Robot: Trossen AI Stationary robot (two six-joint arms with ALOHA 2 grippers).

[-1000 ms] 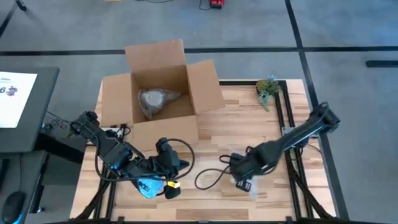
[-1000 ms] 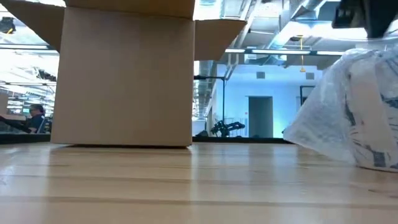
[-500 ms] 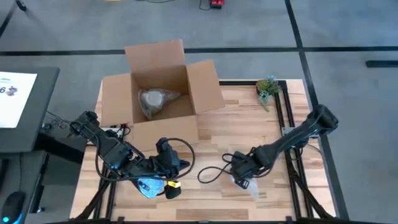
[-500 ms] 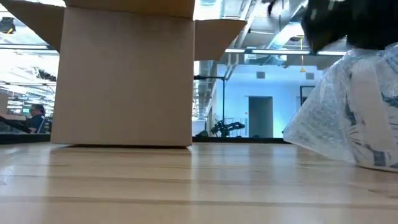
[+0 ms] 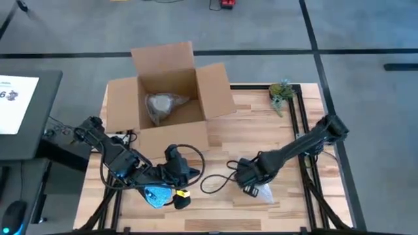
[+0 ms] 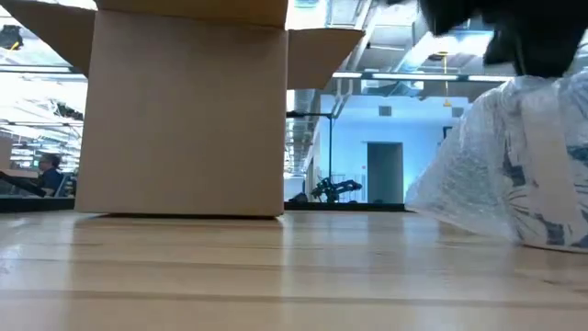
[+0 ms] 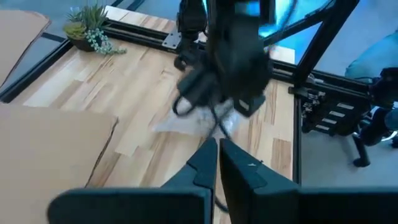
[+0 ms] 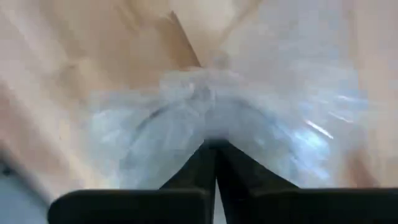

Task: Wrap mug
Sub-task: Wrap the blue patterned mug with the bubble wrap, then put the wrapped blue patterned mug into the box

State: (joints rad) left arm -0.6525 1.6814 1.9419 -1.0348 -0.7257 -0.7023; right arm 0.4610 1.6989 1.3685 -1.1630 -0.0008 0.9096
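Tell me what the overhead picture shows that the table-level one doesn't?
Only the high view shows inside the cardboard box, where a wrapped bundle lies, plus both arms, the left gripper and a small plant at the table's far corner. Only the low view shows the room behind and the bubble wrap's texture up close. Both show the box, the wooden table and the bubble-wrapped item under the right gripper.

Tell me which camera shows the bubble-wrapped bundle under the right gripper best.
The low view: the bubble-wrapped bundle fills its right side, resting on the table. The high view shows only a pale corner beside the right gripper. The right wrist view is very close and blurred; the left wrist view mostly hides it.
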